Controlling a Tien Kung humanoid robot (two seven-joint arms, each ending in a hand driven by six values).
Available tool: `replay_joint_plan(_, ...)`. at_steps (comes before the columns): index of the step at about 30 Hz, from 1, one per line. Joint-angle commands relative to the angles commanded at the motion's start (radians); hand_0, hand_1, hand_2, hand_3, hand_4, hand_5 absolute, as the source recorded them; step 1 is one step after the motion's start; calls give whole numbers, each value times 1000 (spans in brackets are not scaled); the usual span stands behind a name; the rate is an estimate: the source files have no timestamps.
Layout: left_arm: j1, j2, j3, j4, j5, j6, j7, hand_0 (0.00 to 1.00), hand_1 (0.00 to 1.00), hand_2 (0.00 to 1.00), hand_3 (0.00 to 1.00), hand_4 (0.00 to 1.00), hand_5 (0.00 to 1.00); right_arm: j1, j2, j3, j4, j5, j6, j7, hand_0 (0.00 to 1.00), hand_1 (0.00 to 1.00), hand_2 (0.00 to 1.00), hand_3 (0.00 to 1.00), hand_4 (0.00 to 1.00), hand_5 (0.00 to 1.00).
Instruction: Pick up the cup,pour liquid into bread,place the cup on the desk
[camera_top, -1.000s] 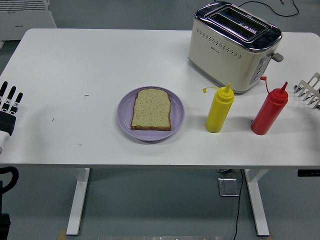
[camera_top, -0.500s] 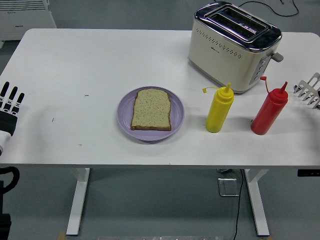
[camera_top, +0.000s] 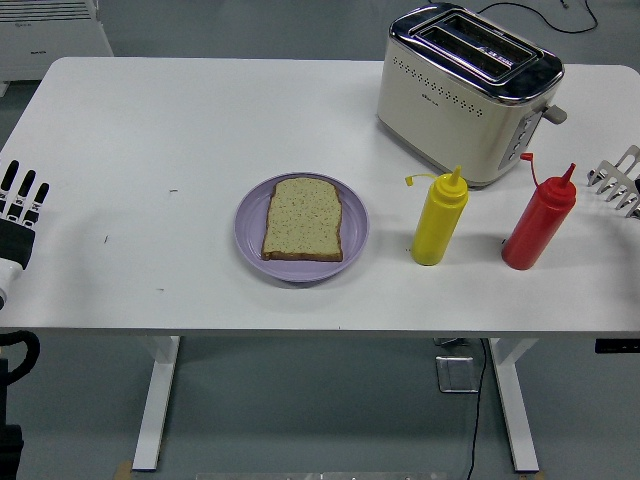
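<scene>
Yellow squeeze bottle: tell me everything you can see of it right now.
The yellow squeeze bottle stands upright on the white table, between the purple plate and the red squeeze bottle, just in front of the toaster. It looks like soft plastic, with a pointed nozzle and a small tethered cap hanging off to its left. Nothing touches it.

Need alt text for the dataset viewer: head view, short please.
A slice of bread lies on a purple plate on a white table, with a yellow squeeze bottle, a red squeeze bottle and a toaster to its right. Left hand and right hand sit open at the edges, holding nothing.
</scene>
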Motion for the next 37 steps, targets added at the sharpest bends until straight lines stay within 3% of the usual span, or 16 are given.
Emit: replay_joint_plan(37,5,7,22,0,-3,0,3,803,783,785,718,614,998,-5,-4,-11,13,-2,12,-5,745,680,702,734,558,674)
